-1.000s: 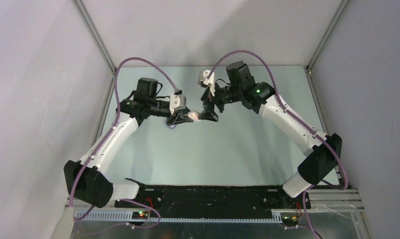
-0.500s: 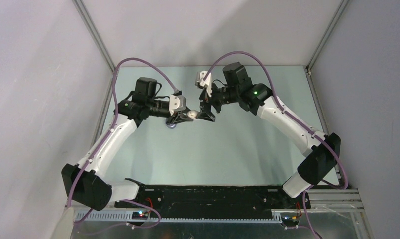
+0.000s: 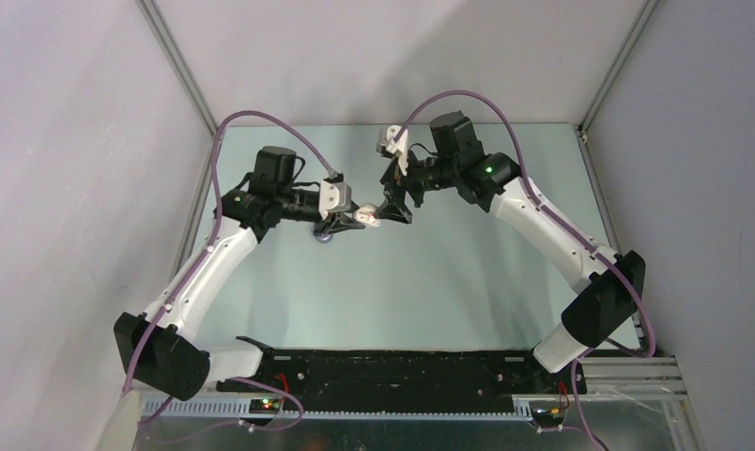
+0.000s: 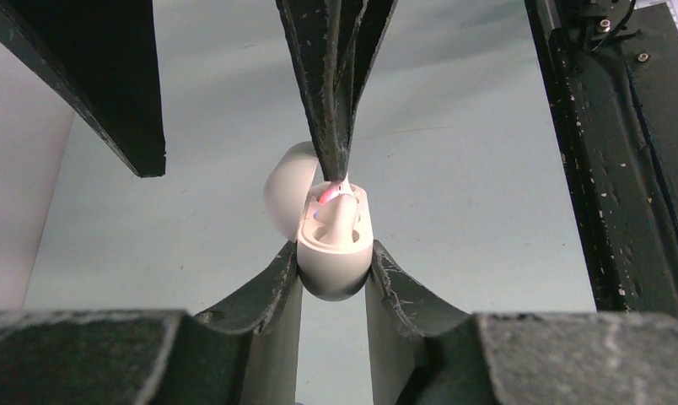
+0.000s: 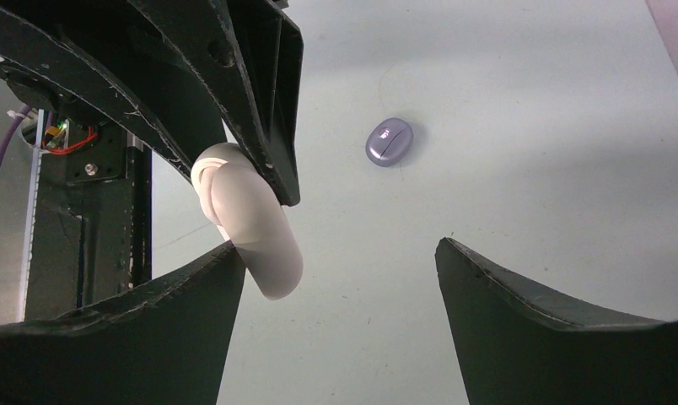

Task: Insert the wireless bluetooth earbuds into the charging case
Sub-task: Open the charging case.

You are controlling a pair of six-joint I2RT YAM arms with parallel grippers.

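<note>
Between the fingers of the left pincer (image 4: 334,257) sits the charging case (image 4: 336,272), a glossy white oval clamped at its rounded lower end and held up off the counter (image 3: 430,282), about midway between the two arms near the far side. Its lid (image 4: 287,187) is swung open to one side. A white earbud (image 4: 342,224) lies in the open top, and a pink-red glow (image 4: 327,196) shows just beside it at the hinge end. Whether a second bud is seated there cannot be told.

One dark finger (image 4: 336,101) of the right pincer (image 5: 337,249) comes down onto the case's open mouth, its tip touching at the glow and the bud. The other finger stands well off to the side, so this pincer is spread wide and grips nothing. From the right wrist, the case's closed back rests against one of that pincer's own fingers, with the left pincer's black fingers wrapped around it from above.

Down on the pale green counter, well apart from the case, lies a small round lilac object (image 5: 390,141). Purple cables (image 3: 261,117) loop over both white arms.
</note>
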